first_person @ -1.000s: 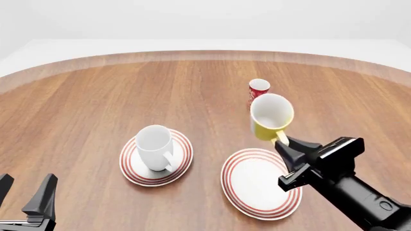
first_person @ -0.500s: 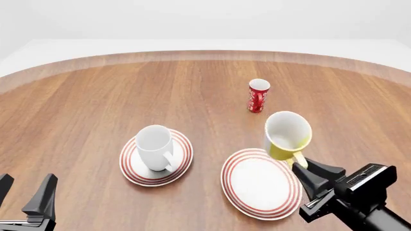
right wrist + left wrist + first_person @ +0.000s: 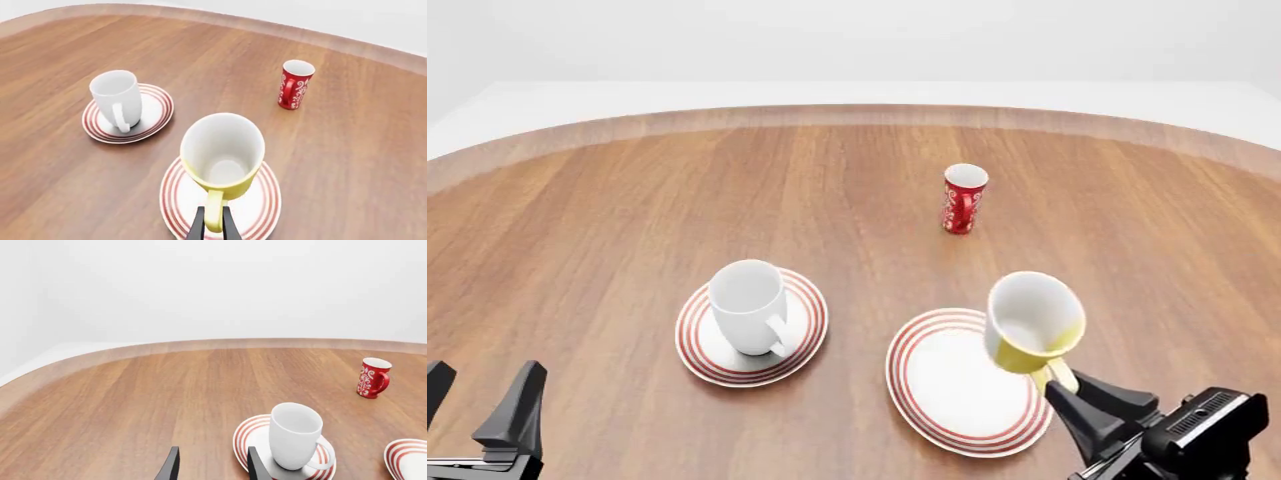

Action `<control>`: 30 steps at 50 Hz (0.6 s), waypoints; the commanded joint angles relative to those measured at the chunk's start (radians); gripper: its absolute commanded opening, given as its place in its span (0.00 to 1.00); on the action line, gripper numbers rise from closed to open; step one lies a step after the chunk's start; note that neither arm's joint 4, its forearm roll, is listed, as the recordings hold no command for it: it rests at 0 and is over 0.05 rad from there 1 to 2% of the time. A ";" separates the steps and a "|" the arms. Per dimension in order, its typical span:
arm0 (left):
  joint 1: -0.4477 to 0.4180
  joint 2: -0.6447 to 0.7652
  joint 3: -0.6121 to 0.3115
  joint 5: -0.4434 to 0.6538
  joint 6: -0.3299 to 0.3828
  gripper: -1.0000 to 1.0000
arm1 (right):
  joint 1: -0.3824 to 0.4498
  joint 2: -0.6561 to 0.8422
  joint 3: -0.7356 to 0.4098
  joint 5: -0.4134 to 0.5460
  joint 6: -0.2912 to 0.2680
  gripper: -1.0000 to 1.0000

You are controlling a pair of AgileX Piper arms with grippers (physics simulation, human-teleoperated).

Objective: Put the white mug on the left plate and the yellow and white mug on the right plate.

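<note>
White mug (image 3: pixel 750 304) upright on left plate (image 3: pixel 805 345), interior visible.

Yellow and white mug (image 3: pixel 1034 322) held above right plate (image 3: pixel 941 385), tilted, off plate surface; white inside shows nothing in it.

Right gripper (image 3: pixel 213 226) clamped on yellow handle, fingers narrow.

Left gripper (image 3: pixel 474 415) near left plate, on its near-left side, fingers spread, holding nothing.

Red patterned mug (image 3: pixel 964 199) upright on table (image 3: pixel 627 220), well beyond right plate.

We saw a smooth wood-grain table (image 3: pixel 627 200), glossy ceramic-looking mugs, namely the white mug (image 3: pixel 750 305) and the yellow and white mug (image 3: pixel 1034 325), and matt black grippers.
</note>
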 commanded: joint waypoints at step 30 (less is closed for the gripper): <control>0.000 0.000 0.000 0.000 0.000 1.00 | 0.048 0.271 0.068 -0.242 0.064 0.00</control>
